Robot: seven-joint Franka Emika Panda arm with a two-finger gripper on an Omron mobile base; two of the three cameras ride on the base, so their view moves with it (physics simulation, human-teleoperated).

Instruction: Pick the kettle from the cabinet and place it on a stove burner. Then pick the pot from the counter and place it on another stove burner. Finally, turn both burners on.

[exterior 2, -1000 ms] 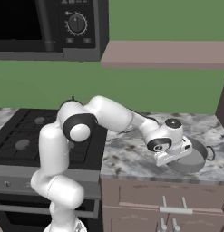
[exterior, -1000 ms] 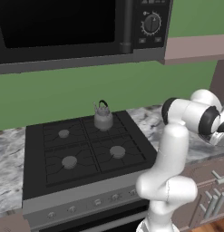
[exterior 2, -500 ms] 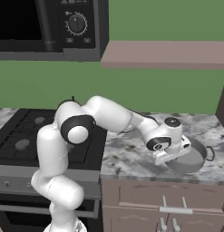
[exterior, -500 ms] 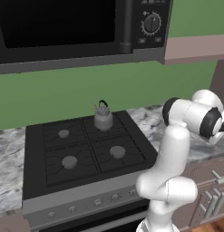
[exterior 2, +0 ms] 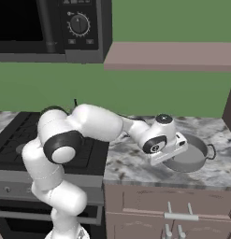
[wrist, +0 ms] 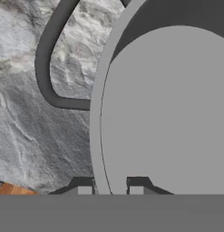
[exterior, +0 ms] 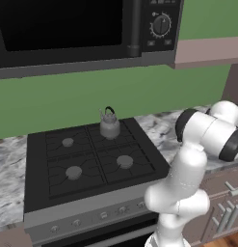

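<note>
Straddling the rim of the wide shallow grey metal pot (wrist: 168, 118) near its dark loop handle (wrist: 47, 63): two-finger gripper (wrist: 110, 185), clenched on that rim. Pot resting on grey-and-white marbled counter (exterior 2: 131, 163). Small grey kettle (exterior: 110, 124) seated on rear right burner of black cooktop (exterior: 38, 188).

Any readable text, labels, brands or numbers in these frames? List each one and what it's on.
No readable text in any view.
Microwave control panel: tick marks around the dial and small buttons below it, too small and blurred to read.
Stove front knobs: no legible markings.
Kettle, pot, marbled counter: no labels or brands.
</note>
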